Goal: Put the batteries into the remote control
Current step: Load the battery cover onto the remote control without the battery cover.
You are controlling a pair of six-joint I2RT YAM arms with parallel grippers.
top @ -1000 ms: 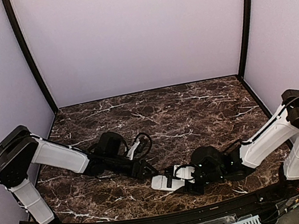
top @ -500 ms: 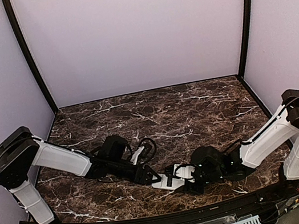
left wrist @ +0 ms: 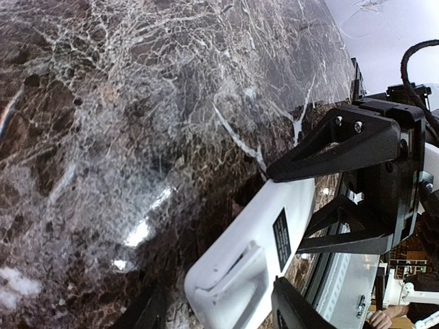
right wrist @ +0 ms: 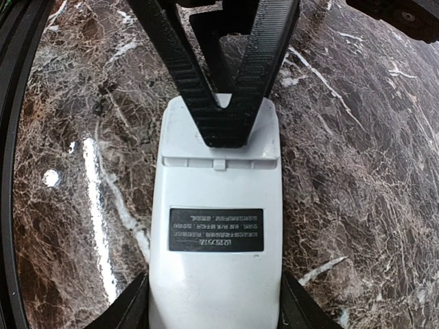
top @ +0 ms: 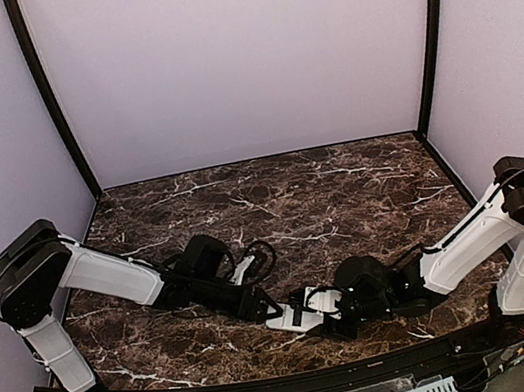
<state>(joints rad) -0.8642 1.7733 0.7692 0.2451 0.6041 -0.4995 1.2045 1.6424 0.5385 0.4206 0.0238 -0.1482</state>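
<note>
Just beyond the near edge of a dark brown marble-patterned table (top: 341, 182), about midway along it, the right gripper (right wrist: 215, 295) is clenched on a small white plastic remote control (right wrist: 216, 195), with one black finger pressed to each long side of its near end. The handset sits plain back up, low over the marble, pointing away from that edge and leftward; whether it rests on the surface cannot be told. It looks light, rigid and smooth, so it could slip or twist. The long sides seem the sound place to hold it, leaving the far end free. At that end, farther from the edge, the left gripper (top: 267, 309) meets the white battery cover (left wrist: 230, 277), which appears to be in place. The left wrist camera shows its jaws apart on either side of the cover. The right wrist camera instead shows black fingers narrowing to a point on top of it, and a black printed label (right wrist: 216, 229). Whether the left gripper grips cannot be told. No batteries appear in any view.
</note>
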